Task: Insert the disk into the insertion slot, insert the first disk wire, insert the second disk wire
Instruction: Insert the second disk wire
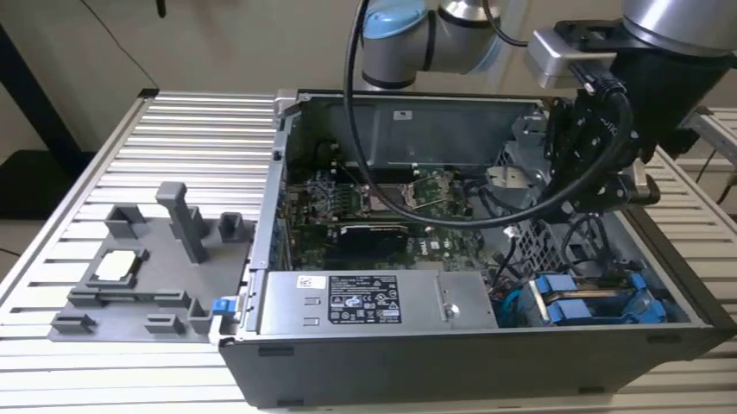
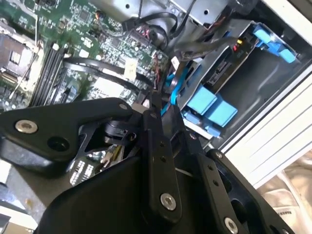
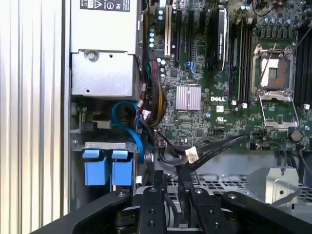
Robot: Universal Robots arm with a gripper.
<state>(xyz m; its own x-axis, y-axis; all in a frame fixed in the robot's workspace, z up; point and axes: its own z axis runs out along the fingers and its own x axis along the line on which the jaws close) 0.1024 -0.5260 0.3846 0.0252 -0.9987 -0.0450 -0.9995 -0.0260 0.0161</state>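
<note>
Ribbed aluminium table (image 1: 196, 129) carries an open computer case (image 1: 461, 362), and in the exterior view the arm reaches down into it from above. The disk (image 1: 593, 302) sits in the insertion slot (image 1: 532, 237), so by my reading the first step is done. The gripper (image 1: 596, 194) hangs over the slot's perforated wall, with the disk lower than the fingers and apart from them. On the exterior view's left, well away from the fingers, a grey parts tray (image 1: 150, 280) stands on the table.

In the second wrist view the fingers (image 2: 155, 126) are drawn close together, with only a thin gap between them. A black wire (image 2: 97, 66) runs across the green board (image 2: 105, 46) right up to their tips. They do not hold it, and the plug itself is hidden. The disk (image 2: 214, 100) lies beyond the fingertips and off to one side, not touching them.

In the first wrist view the black wire (image 3: 219, 145) leads beneath the fingers (image 3: 158, 180). A blue cable (image 3: 139, 142) curls down beside the disk (image 3: 95, 168); whether it is plugged in I cannot tell. The wire steps look unfinished.
</note>
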